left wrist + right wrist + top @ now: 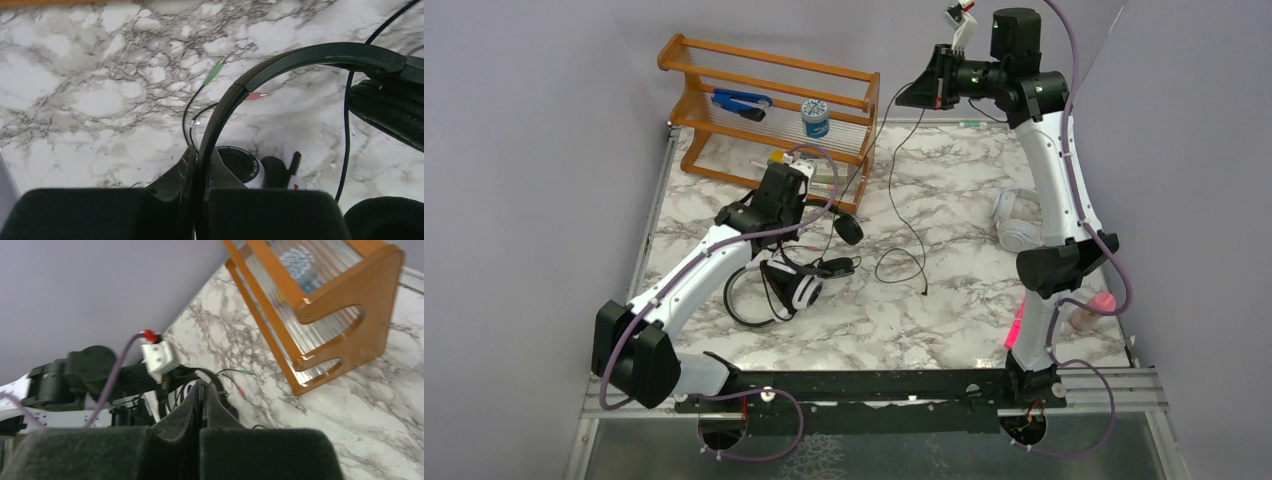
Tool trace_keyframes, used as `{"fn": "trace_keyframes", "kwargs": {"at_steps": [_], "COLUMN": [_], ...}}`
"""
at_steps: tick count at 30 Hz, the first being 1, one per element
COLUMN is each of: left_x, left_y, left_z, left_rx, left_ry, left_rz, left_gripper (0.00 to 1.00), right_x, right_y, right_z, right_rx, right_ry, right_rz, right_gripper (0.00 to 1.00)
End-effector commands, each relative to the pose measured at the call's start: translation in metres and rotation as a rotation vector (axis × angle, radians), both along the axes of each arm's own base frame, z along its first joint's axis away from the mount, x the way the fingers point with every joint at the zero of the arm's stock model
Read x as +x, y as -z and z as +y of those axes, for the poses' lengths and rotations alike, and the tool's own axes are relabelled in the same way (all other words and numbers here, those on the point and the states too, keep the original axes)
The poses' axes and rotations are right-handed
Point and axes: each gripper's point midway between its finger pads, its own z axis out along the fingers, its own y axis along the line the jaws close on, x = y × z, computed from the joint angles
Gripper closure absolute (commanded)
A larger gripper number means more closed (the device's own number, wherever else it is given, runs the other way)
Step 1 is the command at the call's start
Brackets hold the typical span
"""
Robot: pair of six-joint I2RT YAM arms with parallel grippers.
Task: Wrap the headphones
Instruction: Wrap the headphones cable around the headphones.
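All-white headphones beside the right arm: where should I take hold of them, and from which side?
Grip the all-white headphones by the headband, the thin arc beyond the round ear cup; the cup looks too broad for the jaws. They lie flat on the table, so come down from above, on their left side, since the right arm covers their right part.

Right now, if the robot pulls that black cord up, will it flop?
Probably floppy: the black cord lies in loose curves and a loop on the table. It looks thin, so likely light. Its free end may swing or drag.
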Motion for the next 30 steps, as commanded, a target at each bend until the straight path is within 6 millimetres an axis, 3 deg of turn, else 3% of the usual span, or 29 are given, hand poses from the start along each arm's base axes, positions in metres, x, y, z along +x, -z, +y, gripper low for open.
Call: {"fn": "trace_keyframes", "kwargs": {"at_steps": [1,7,17,22,27,28,29,30], "left_x": [0.036,0.063,0.085,0.097,0.108,0.11,0.112,0.113], "left_y": [-0.013,-0.024,-0.063,-0.097,-0.146,-0.158,-0.168,-0.178], "left_z": [0.014,0.013,0.01,-0.001,-0.008,-0.011,-0.014,-0.016], "left_rx": [0.027,0.008,-0.127,-0.25,-0.37,-0.392,-0.411,-0.431], "left_ry": [-0.232,-0.353,-0.472,-0.486,-0.474,-0.462,-0.453,-0.445], "left_rz": [-0.086,-0.138,-0.219,-0.256,-0.3,-0.31,-0.318,-0.326], "left_gripper": [1.0,1.0,1.0,1.0,1.0,1.0,1.0,1.0], "right_x": [-0.063,-0.13,-0.241,-0.286,-0.315,-0.318,-0.322,-0.325], "right_y": [-0.053,-0.045,-0.043,-0.034,-0.03,-0.017,-0.018,-0.003], "right_z": [0.013,0.049,0.066,0.064,0.053,0.053,0.053,0.056], "right_rx": [0.032,-0.065,-0.075,-0.037,0.049,0.049,0.07,0.064], "right_ry": [-0.068,-0.144,-0.277,-0.333,-0.381,-0.392,-0.405,-0.422], "right_rz": [-0.075,-0.078,-0.06,-0.034,-0.052,-0.032,-0.038,-0.004], "right_gripper": [1.0,1.0,1.0,1.0,1.0,1.0,1.0,1.0]}}
